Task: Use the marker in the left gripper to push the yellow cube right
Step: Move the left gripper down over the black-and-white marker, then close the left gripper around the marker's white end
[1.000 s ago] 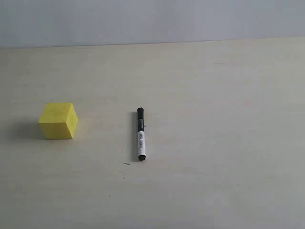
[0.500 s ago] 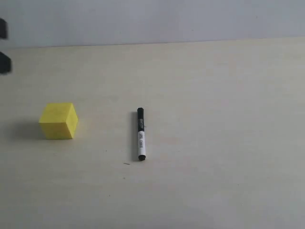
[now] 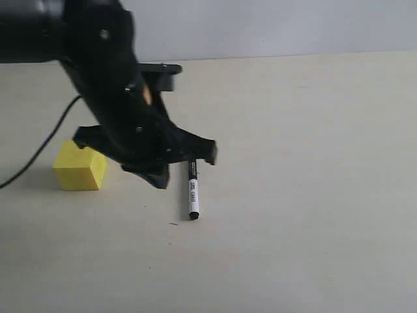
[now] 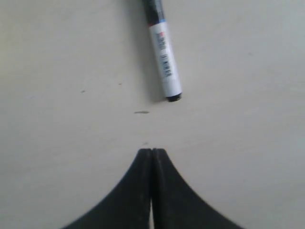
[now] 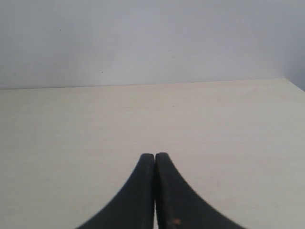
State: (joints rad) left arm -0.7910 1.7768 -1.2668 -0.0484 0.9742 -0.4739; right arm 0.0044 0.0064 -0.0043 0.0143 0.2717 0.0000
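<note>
Exterior camera: raised, mid-distance, looking obliquely down across the table to the wall behind it. Left wrist camera: close over the tabletop, facing steeply down past the pressed-together tips of the left gripper; it shares the marker with the exterior view. Right wrist camera: low, facing almost level over the right gripper toward a pale wall beyond the table's edge.

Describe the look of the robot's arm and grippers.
The left arm is bulky and matte black, with a small orange patch and a thin black cable trailing off. The left gripper and right gripper are smooth black, curving to narrow tips.
</note>
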